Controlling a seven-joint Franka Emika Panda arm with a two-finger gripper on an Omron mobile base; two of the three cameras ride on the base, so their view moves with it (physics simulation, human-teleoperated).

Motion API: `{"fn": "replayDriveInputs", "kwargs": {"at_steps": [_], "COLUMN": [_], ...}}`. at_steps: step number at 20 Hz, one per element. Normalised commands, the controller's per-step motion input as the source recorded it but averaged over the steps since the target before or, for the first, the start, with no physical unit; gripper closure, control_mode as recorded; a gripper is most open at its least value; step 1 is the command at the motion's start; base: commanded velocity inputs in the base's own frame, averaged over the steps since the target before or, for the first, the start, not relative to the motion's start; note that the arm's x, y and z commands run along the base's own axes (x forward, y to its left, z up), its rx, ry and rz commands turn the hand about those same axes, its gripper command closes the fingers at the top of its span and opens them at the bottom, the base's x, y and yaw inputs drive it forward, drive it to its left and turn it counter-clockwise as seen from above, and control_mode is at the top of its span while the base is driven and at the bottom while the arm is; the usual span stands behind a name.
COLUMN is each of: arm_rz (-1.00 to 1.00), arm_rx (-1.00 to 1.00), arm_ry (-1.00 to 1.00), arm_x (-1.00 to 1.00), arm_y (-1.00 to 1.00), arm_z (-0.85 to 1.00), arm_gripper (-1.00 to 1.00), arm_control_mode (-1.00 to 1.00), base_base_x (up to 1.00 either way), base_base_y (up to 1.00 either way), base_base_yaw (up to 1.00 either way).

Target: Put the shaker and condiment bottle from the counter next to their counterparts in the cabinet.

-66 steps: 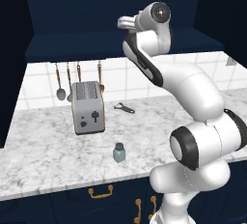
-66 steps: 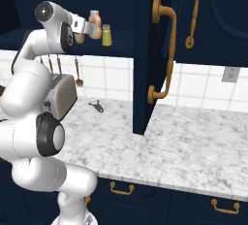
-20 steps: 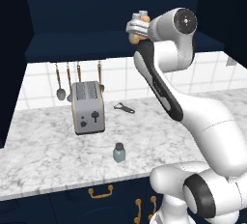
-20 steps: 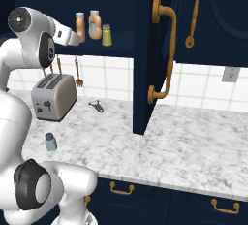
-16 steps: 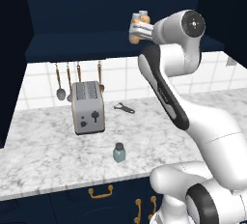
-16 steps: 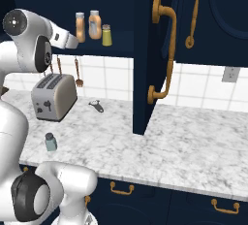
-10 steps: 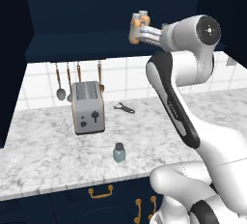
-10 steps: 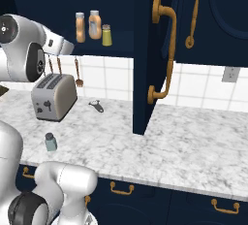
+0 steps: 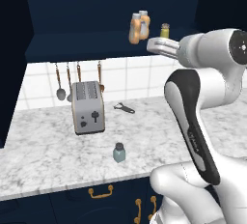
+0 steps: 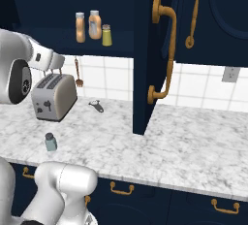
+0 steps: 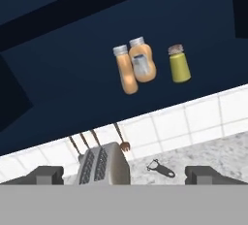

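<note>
The gripper (image 9: 155, 46), jaws spread wide and holding nothing, stood just clear of the cabinet (image 9: 96, 10) at the upper right of the left base view. Two orange condiment bottles (image 11: 136, 69) stood together on the shelf beside the yellow-green shaker (image 11: 178, 64), so the bottle placement appeared complete. The shaker (image 9: 119, 152) remained at lower centre on the counter (image 9: 48, 155), in front of the toaster (image 9: 87, 107). The next move probably called for lowering the arm toward that shaker. Compared with a second earlier, the gripper had drawn back rightward from the bottles, and the jaws were equally wide.
</note>
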Motion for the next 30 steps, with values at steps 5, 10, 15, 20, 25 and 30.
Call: {"fn": "replayDriveInputs", "kwargs": {"at_steps": [5,10,15,20,25,30], "arm_rz": [0.00,0.00,0.01,0.02,0.12,0.15], "arm_rx": [0.00,0.00,0.00,-0.08,-0.05,0.00], "arm_ry": [0.00,0.00,0.05,0.18,0.10,0.04], "arm_x": [-0.68,-0.56,-0.37,0.03,0.00,0.00], "arm_y": [-0.02,-0.05,-0.02,0.15,-0.07,-0.19], "arm_z": [-0.05,-0.01,-0.07,-0.40,-0.28,-0.24], "arm_gripper": [-1.00,-1.00,-1.00,-1.00,-1.00,-1.00], "arm_control_mode": [-1.00,-1.00,-1.00,-1.00,-1.00,-1.00], "base_base_x": [0.00,0.00,0.00,0.00,0.00,0.00], "base_base_y": [0.00,0.00,0.00,0.00,0.00,0.00], "base_base_yaw": [0.00,0.00,0.00,0.00,0.00,0.00]}}
